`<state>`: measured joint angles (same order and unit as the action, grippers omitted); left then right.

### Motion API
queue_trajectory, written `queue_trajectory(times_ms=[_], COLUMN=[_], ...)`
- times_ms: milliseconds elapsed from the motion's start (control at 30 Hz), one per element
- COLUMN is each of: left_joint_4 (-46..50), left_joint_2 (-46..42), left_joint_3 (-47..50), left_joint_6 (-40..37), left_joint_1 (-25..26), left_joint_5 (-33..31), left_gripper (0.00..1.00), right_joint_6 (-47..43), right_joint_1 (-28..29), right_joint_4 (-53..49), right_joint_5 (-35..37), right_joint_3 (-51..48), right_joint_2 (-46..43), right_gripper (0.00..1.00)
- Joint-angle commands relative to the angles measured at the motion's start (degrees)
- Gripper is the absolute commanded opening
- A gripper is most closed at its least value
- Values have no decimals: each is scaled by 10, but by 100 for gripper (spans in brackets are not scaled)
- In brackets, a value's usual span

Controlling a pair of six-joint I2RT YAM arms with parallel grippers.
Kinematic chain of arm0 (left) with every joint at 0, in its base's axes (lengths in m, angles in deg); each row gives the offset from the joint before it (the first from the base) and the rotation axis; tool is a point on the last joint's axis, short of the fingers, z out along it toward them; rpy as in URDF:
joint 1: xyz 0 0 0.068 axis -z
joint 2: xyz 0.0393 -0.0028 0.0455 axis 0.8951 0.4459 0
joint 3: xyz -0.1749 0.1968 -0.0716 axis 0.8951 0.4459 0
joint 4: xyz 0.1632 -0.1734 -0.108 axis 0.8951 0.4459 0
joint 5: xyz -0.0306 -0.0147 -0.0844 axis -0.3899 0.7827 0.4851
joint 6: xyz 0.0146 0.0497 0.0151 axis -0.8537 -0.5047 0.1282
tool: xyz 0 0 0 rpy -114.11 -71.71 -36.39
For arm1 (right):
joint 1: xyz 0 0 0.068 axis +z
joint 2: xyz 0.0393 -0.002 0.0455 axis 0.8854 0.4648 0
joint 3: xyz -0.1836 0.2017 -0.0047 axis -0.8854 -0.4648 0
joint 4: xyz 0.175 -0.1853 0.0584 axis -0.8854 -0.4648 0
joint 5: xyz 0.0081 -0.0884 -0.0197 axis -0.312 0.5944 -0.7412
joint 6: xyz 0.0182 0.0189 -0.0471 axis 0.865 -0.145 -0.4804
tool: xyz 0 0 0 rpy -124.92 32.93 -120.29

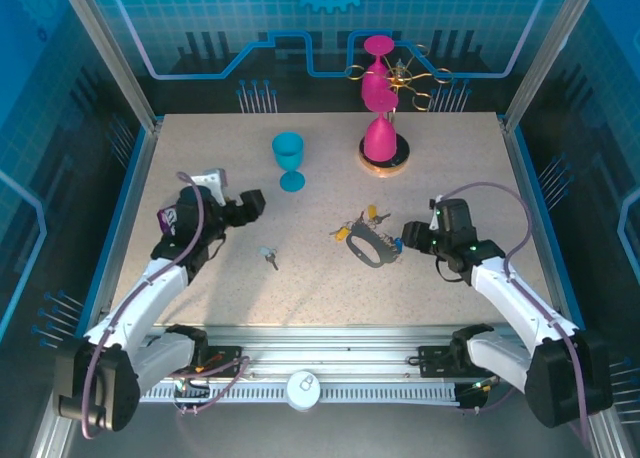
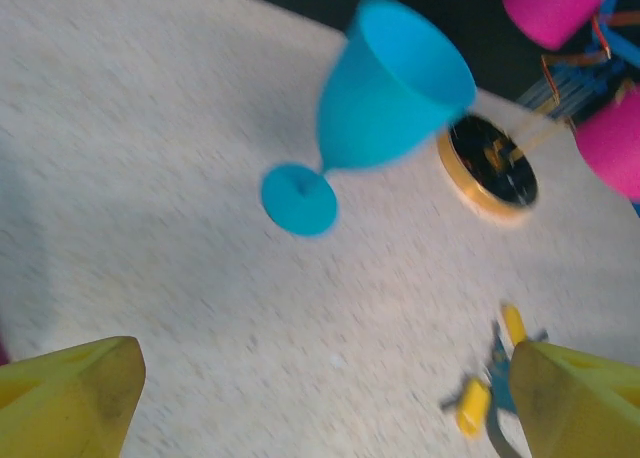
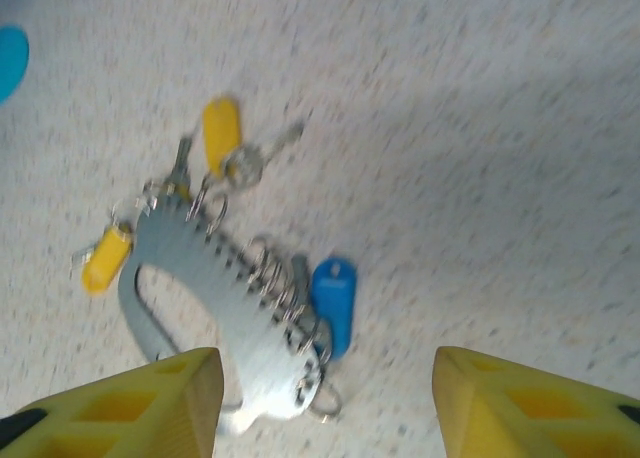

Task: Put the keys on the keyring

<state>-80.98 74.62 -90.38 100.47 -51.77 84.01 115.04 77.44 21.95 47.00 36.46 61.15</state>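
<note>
Two grippers, both with jaws apart and holding nothing.

Right gripper [image 3: 325, 383]: jaws part open, poised low just beside the keyring [image 3: 200, 298], right of the bench centre. Left gripper [image 2: 320, 398]: jaws spread wide, aimed across bare bench towards the blue goblet [image 2: 390, 88], well apart from any key.

Keyring: grey oval strap lying flat, with small wire rings bunched along one edge. Clustered keys [image 3: 222, 133]: two yellow heads and one blue head, touching or overlapping the strap. Cannot tell from the blurred wrist view which of these are already threaded. Loose key [image 1: 268, 255]: left of centre, towards the near edge, well apart from the strap, between the two grippers.

Probable faults from this position:

1. Closing on the strap edge: likely to trap several wire rings at once and drag the whole cluster instead of presenting one ring.
2. Pinching the loose key flat against the bench: likely to skid or flip it out of the jaws, given its thin profile.
3. Swinging the left arm towards the cluster: risk of toppling the goblet, a tall cup on a narrow foot.
4. Lifting the strap one-handed: expect swinging keys and a poorly placed ring.
</note>
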Motion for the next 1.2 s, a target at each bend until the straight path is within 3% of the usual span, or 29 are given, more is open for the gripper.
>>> queue_trajectory(times_ms=[0, 300, 567, 933, 1167], left_joint_4=[46, 37, 38, 40, 41], left_joint_2=[16, 118, 213, 257, 260], left_joint_3=[-15, -54, -111, -152, -154], left_joint_6=[61, 183, 233, 238, 238], left_joint_1=[58, 189, 265, 277, 276], left_joint_5=[-14, -40, -49, -66, -80], left_gripper=[94, 91, 87, 85, 85], right_joint_6=[47, 73, 55, 39, 58], right_joint_1=[39, 64, 64, 69, 132], right_joint_4=[-69, -96, -53, -3, -14], right_joint_5=[22, 45, 29, 4, -26], right_joint_3=[32, 65, 98, 117, 105], right_joint_2=[29, 116, 183, 297, 298], right_gripper=[54, 41, 40, 34, 30])
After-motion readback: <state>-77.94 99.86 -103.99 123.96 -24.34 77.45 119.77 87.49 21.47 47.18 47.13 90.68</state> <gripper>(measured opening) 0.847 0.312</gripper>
